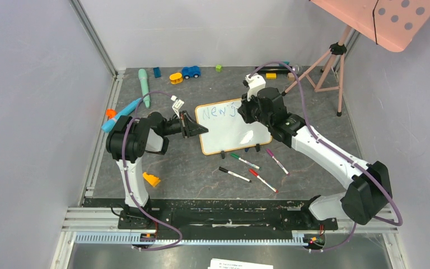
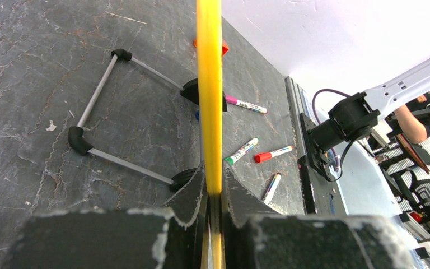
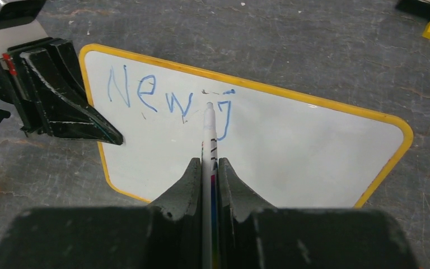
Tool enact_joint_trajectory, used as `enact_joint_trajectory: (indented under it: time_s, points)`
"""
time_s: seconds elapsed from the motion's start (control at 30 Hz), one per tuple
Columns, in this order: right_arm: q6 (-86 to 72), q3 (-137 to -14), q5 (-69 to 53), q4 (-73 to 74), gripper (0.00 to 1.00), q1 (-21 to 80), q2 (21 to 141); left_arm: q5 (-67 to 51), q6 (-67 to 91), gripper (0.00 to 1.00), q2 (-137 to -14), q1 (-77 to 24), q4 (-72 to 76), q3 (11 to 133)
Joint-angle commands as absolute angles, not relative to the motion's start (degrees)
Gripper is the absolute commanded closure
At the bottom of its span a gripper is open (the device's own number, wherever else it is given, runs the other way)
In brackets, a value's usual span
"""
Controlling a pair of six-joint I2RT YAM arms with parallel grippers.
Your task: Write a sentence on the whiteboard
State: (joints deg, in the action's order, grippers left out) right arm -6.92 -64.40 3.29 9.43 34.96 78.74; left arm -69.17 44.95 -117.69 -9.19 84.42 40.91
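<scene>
The whiteboard point(image 1: 232, 134) sits mid-worktop, a small white rectangle with a thin orange-yellow frame and rounded corners. It has two black clip feet point(image 1: 223, 153) on its near long edge. The sentence point(image 3: 151, 98) is thin blue handwriting in the board's 10 o'clock corner. So far it reads "New", followed by a J-like stroke. The rest of the surface is bare white.

My left hand point(image 2: 213, 193) is closed on the board's frame at its 9 o'clock edge. One finger lies on each face, and the forearm reaches in low from the left. My right hand point(image 3: 209, 165) is clamped on a marker point(image 3: 209, 131) with a white barrel, its tip just left of the J-like stroke. That arm stretches in from 4 o'clock, its wrist bent over the board's 1 o'clock corner.

Four loose markers point(image 1: 244, 161) lie on the dark grey worktop point(image 1: 190, 174) near the board, from 5 to 6 o'clock. Their caps are green, purple, black and red, one of each. A single orange wedge point(image 1: 151, 179) lies at 8 o'clock. At 1 o'clock a pink dotted panel point(image 1: 395, 19) stands on a tripod.
</scene>
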Motion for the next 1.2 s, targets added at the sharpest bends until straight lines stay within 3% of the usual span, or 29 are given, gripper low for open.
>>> enact_joint_trajectory:
  time_s: [0.0,1.17]
  points:
    - [-6.3,-63.6,6.8,8.2,1.00,34.3,76.9,-69.8,40.5,0.98,-115.7,-9.8,89.2,40.5]
    - [-6.1,-61.6,9.8,11.1,1.00,32.6,74.8,-67.8,40.7,0.98,-115.7,-9.6,89.2,39.8]
